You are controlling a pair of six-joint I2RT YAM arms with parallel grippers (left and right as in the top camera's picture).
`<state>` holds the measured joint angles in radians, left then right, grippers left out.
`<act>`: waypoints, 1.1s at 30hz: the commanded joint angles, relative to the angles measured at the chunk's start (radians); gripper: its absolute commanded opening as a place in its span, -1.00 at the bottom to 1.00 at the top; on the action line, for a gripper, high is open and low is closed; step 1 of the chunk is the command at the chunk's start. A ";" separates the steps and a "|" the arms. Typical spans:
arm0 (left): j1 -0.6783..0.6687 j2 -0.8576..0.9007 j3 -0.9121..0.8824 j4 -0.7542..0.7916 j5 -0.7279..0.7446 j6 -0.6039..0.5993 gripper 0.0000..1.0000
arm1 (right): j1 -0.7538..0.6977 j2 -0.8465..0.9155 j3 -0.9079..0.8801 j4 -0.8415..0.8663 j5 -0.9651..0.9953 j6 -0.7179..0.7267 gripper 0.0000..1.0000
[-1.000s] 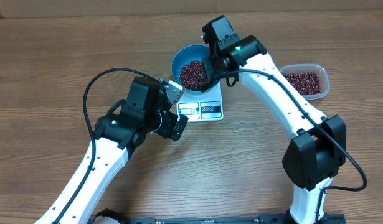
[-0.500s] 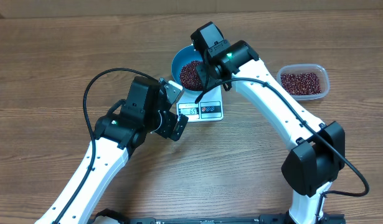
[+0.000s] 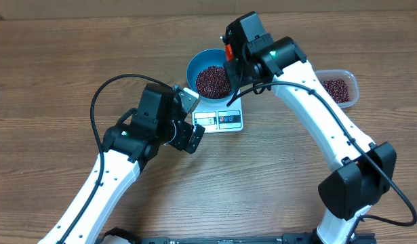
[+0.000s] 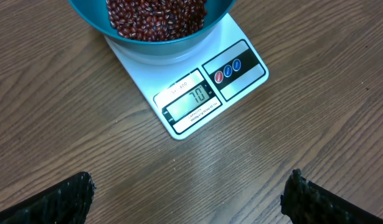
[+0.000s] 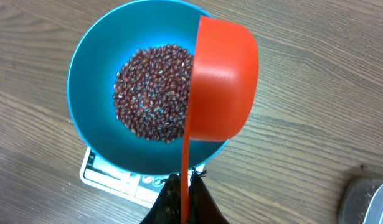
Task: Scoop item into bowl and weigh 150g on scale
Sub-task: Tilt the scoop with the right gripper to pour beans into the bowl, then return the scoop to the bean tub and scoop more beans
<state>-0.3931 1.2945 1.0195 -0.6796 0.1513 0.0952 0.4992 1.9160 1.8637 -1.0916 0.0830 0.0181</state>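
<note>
Tipping beans [image 5: 154, 93]: right gripper [image 5: 182, 198] pinches the orange scoop [image 5: 222, 81] handle at the blue bowl [image 5: 85, 74] rim, three o'clock; scale [image 4: 238, 34] shows 70, so more, smaller scoops seem wise.

Left tool [image 4: 188, 198] wide, right tool [image 5: 182, 194] tight.

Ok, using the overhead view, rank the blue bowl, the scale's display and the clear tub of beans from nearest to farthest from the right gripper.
1. Blue bowl: directly beside the right gripper, on its left.
2. Scale's display: below the bowl, toward the robot.
3. Clear tub of beans: off at the far right.
</note>
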 commanded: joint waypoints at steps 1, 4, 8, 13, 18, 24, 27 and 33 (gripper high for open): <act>-0.006 0.008 -0.003 0.003 -0.005 -0.006 0.99 | 0.024 -0.031 0.027 0.006 0.058 -0.006 -0.92; -0.006 0.008 -0.003 0.003 -0.005 -0.006 0.99 | 0.010 -0.034 0.030 0.007 0.035 0.025 -0.93; -0.006 0.008 -0.003 0.003 -0.005 -0.006 0.99 | -0.077 -0.082 0.030 -0.014 -0.061 0.034 -0.93; -0.006 0.008 -0.003 0.003 -0.005 -0.006 0.99 | -0.208 -0.156 0.030 -0.087 -0.105 0.034 -0.93; -0.006 0.008 -0.003 0.004 -0.005 -0.006 0.99 | -0.436 -0.220 0.029 -0.236 -0.108 0.034 -0.92; -0.006 0.008 -0.003 0.003 -0.005 -0.006 0.99 | -0.576 -0.218 -0.094 -0.272 -0.100 0.072 -0.92; -0.006 0.008 -0.003 0.003 -0.005 -0.006 0.99 | -0.587 -0.217 -0.173 -0.240 -0.085 0.074 -0.93; -0.006 0.008 -0.003 0.003 -0.005 -0.006 0.99 | -0.587 -0.217 -0.259 -0.189 -0.039 0.089 -0.92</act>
<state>-0.3935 1.2945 1.0195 -0.6800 0.1516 0.0952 -0.0845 1.7069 1.6291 -1.2961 0.0193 0.0959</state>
